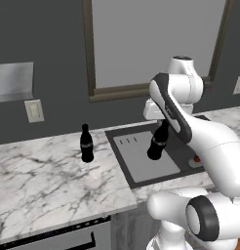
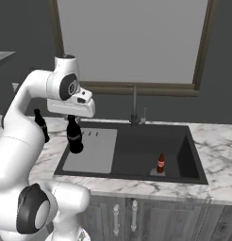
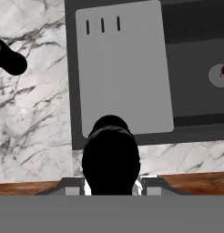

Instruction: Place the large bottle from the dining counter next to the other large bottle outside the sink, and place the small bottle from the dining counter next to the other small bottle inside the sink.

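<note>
- The gripper [image 2: 73, 118] is closed on the neck of a black bottle [image 2: 74, 135], holding it upright in the air over the grey drainboard [image 2: 92, 150] at the sink [image 2: 181, 174] (its left end in the right base view).
- In the hand view the held bottle hangs straight below the hand, covering the drainboard's near edge.
- One other black bottle [image 1: 86, 144] stands on the marble counter [image 1: 39, 180], left of the sink and well apart from the held one.
- One reddish-brown small bottle [image 2: 161, 163] stands upright in the basin, near the drain.
- A thin faucet [image 2: 135, 106] rises behind the basin, clear of the arm.
- Count: two black bottles, one reddish-brown.
</note>
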Available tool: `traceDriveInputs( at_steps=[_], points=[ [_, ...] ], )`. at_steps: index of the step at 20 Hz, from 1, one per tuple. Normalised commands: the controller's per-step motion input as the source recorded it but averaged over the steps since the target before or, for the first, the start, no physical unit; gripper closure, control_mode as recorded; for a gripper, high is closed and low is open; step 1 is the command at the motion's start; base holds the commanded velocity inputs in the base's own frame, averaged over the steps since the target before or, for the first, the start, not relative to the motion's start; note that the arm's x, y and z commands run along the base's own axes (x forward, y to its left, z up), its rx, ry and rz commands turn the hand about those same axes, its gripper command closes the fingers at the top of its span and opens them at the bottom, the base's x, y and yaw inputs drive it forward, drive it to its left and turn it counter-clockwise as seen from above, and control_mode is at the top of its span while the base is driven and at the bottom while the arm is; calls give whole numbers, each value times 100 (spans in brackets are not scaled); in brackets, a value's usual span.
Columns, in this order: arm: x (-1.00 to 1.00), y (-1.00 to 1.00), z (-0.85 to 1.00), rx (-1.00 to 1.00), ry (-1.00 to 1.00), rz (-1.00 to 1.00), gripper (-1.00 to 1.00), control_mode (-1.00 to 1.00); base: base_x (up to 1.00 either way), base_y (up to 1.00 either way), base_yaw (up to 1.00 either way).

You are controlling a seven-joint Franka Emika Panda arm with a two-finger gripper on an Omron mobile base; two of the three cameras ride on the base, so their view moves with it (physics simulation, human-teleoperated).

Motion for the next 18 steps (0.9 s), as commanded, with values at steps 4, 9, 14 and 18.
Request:
traceDriveInputs(
  at_steps=[4,9,14,18],
  points=[
    [0,34,-8,0,0,0,100,-100,0,0,0],
    [0,69,-2,0,0,0,100,-100,0,0,0],
    [21,61,0,0,0,0,100,-100,0,0,0],
    [34,40,-1,0,2,1,100,-100,0,0,0]
  ],
)
